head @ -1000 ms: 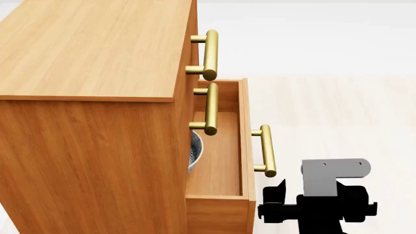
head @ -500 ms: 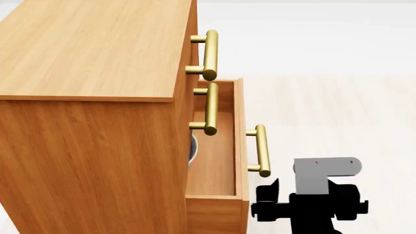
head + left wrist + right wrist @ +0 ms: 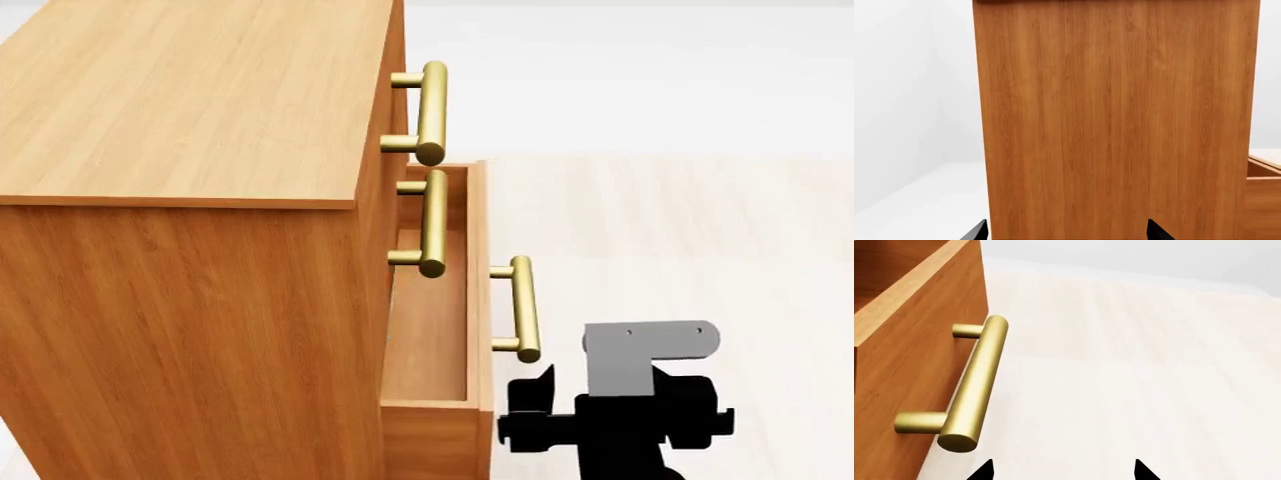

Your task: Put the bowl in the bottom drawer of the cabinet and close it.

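Note:
The orange-brown cabinet (image 3: 187, 280) fills the left of the head view. Its bottom drawer (image 3: 477, 290) stands partly out, and the part of its inside that shows holds nothing. The bowl is hidden from every view. My right gripper (image 3: 541, 400) is open just off the near end of the drawer's brass handle (image 3: 522, 308). In the right wrist view that handle (image 3: 977, 385) lies ahead and to one side of the open right gripper (image 3: 1062, 471), with only floor between the tips. My left gripper (image 3: 1064, 232) is open, facing the cabinet's side wall (image 3: 1114, 120).
Two shut upper drawers carry brass handles, the top one (image 3: 431, 112) above the middle one (image 3: 434, 222). Pale wood floor (image 3: 667, 230) stretches to the right of the cabinet. A corner of the drawer (image 3: 1262, 175) shows past the cabinet's side in the left wrist view.
The bottom drawer has slid further into the cabinet, and my right gripper has moved left with its handle. The bowl's edge, seen earlier inside the drawer, no longer shows.

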You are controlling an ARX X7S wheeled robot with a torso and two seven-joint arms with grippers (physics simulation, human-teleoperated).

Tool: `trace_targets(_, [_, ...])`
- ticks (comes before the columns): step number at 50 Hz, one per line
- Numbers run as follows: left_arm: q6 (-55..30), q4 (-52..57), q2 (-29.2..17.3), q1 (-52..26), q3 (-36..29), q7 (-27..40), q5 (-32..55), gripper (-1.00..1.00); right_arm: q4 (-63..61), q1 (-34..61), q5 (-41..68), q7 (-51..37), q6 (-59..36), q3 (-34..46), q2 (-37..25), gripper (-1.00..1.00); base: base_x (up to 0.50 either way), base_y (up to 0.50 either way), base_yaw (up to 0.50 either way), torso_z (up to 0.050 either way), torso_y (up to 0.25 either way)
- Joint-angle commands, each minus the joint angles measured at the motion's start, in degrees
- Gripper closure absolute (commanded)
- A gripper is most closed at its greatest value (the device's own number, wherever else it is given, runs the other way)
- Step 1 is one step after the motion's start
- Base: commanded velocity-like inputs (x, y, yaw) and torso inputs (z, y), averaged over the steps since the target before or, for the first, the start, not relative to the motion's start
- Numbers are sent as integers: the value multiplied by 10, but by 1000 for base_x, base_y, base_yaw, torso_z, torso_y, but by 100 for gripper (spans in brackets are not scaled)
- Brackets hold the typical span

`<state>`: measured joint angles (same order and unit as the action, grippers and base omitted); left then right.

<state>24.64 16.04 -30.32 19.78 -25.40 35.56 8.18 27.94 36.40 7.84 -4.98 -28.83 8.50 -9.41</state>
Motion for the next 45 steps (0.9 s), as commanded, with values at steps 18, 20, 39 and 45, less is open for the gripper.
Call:
trace_targets(18, [-18,26,-8,3,2,5,5,-100,28,13,6,-5,11,21,20,-100,0,0,0,0,0])
trace_targets(20, [-19,26,-8,4,1,5,4,-100,33,15,7,-6,14,21,21,-100,0,0,0,0,0])
trace_targets(39, [-16,24,-9,4,1,6,4,-100,57,25,11,-9,27,35,34,-100,0,0,0,-1,0])
trace_targets(45, [-16,26,-9,4,1,6,4,-100,76,31,11,-10,38,39,39,-100,0,0,0,0,0])
